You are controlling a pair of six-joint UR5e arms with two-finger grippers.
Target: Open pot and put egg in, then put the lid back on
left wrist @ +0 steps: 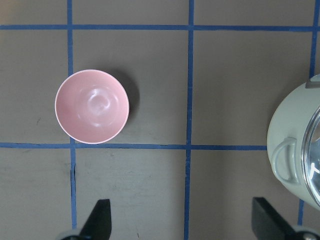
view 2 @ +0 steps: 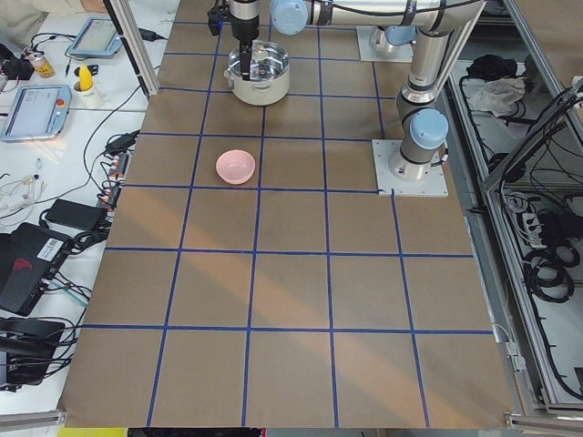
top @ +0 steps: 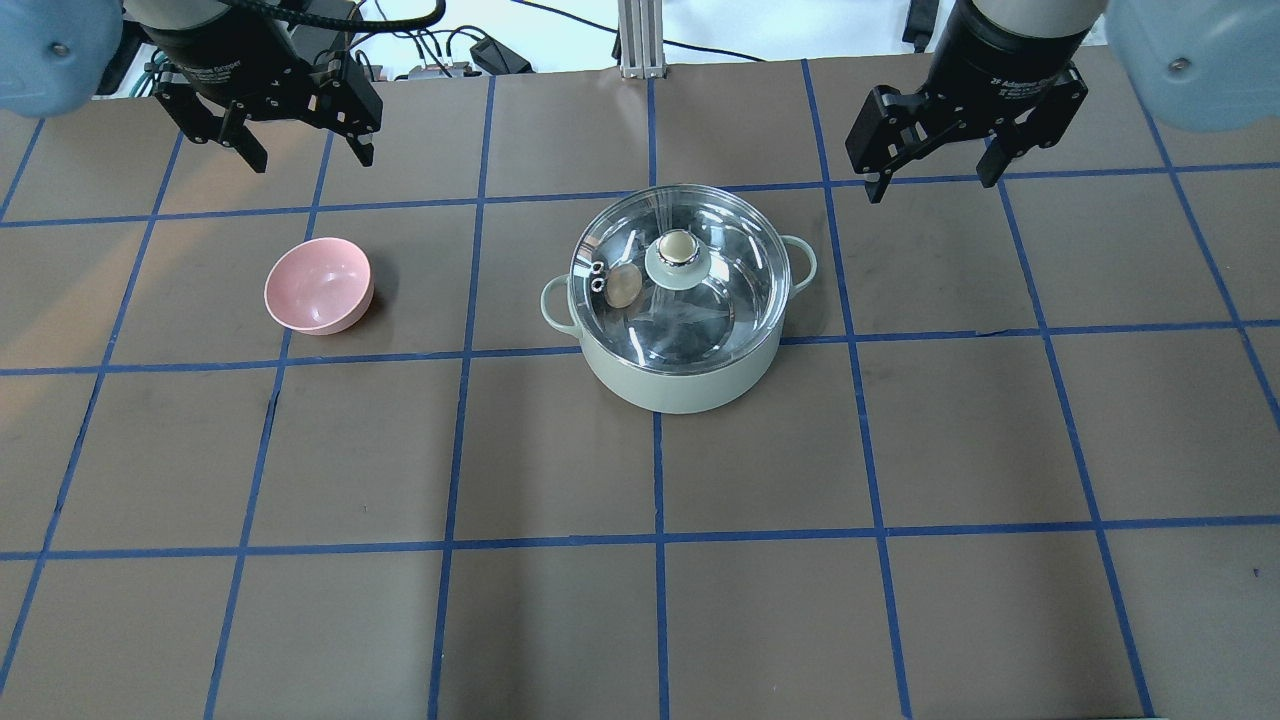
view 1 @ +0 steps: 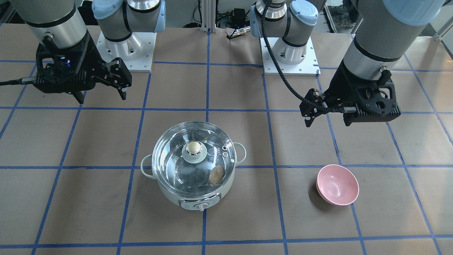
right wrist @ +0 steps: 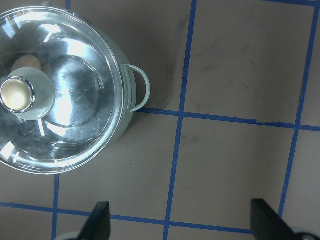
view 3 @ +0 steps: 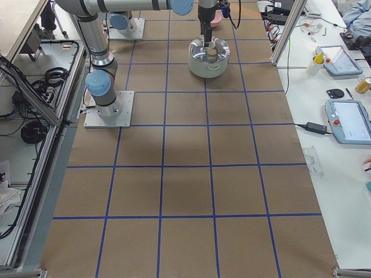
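Observation:
The pale mint pot [top: 680, 385] stands mid-table with the clear glass lid [top: 715, 305] seated on it, cream-gold knob [top: 677, 247] up. The tan egg [top: 623, 285] lies inside the pot and shows through the glass; it also shows in the front view [view 1: 216, 174]. My left gripper [top: 312, 158] is open and empty, raised near the pink bowl, well left of the pot. My right gripper [top: 935, 182] is open and empty, raised to the right of the pot. The right wrist view shows the lid [right wrist: 75, 90] and pot handle below the open fingers [right wrist: 97, 222].
A pink bowl [top: 318, 285], empty, sits on the table left of the pot; it is under my left wrist camera [left wrist: 92, 106]. Brown table surface with blue tape grid lines all around. The arm bases stand at the table's back edge.

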